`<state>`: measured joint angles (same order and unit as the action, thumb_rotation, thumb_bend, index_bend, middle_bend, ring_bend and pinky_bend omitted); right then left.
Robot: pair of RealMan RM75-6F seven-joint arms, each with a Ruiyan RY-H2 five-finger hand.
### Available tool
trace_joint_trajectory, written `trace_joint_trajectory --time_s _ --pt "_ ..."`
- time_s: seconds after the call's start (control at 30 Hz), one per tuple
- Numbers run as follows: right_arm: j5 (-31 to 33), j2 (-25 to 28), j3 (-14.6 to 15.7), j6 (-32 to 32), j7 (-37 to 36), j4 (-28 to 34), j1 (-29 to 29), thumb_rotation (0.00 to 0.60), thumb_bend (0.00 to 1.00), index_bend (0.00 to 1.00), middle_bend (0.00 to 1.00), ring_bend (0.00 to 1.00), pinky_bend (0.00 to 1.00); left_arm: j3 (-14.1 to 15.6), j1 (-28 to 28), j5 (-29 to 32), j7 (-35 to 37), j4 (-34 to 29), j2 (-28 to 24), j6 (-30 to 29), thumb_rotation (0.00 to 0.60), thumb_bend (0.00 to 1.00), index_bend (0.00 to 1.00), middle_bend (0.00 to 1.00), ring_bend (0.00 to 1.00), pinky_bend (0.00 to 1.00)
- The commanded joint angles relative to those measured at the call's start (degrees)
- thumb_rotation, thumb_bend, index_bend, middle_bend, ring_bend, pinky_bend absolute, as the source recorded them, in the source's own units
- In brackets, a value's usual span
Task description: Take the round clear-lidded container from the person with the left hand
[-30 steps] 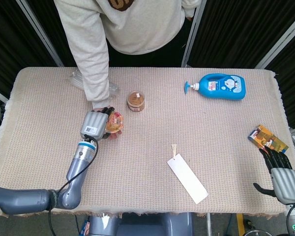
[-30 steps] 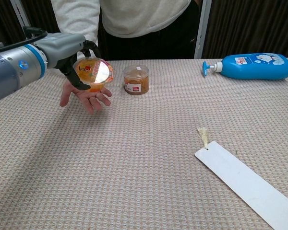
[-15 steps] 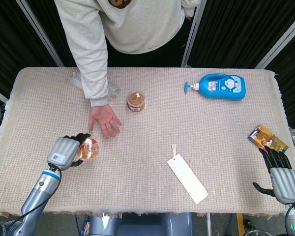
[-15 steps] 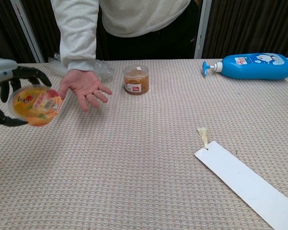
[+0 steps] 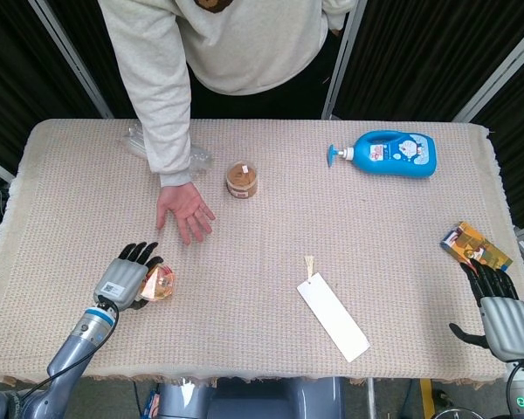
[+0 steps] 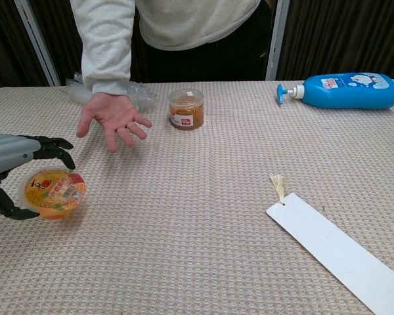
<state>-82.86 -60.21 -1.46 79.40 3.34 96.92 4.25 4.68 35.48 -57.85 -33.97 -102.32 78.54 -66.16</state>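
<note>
Orange fruit is showing through the container's (image 6: 52,192) clear lid; my left hand (image 6: 10,172) is grasping it, near left.

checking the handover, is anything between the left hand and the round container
Nothing visible. The left hand is already around the round container, fingers curled over its sides, low at the table. The person's open hand is apart from it.

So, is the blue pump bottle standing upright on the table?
No, the blue pump bottle lies on its side on the table, with its pump pointing toward the small brown jar.
</note>
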Motion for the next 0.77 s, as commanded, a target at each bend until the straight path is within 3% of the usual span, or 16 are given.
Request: trace_joint_trajectory --time_s 0.03,0.23,0.43,0.6,0.77 --pt "-0.08 0.01 0.03 -0.01 -0.04 -0.01 0.01 0.6 0.1 0.05 0.0 0.0 0.0 -0.32 -0.27 -1.27 -0.63 -0.69 -0.16 -0.7 0.6 0.21 0.12 0.0 0.0 0.0" --pt "-0.25 -0.05 0.06 0.16 0.03 -0.09 -0.05 0.6 0.1 0.05 0.0 0.0 0.0 0.27 -2.65 -7.68 -0.18 -3.58 -3.38 -5.79 0.6 0.16 0.06 0.0 0.0 0.0" --pt "-0.42 -0.18 0.07 0.29 0.43 -0.12 -0.05 0.6 0.1 0.05 0.0 0.0 0.0 3.53 -8.12 -17.74 3.03 -5.8 -8.89 -13.95 0.6 0.15 0.06 0.0 0.0 0.0" --pt "-0.7 -0.45 0.05 0.37 0.82 -0.16 0.06 0.6 0.1 0.05 0.0 0.0 0.0 6.48 -14.48 -24.8 6.83 -1.7 -10.83 -22.59 0.6 0.15 0.05 0.0 0.0 0.0" --pt "-1.13 -0.62 0.12 0.44 1.37 -0.34 0.17 0.6 0.1 0.05 0.0 0.0 0.0 8.24 -19.35 -26.09 10.72 2.22 -11.54 -26.75 0.6 0.14 0.03 0.0 0.0 0.0"
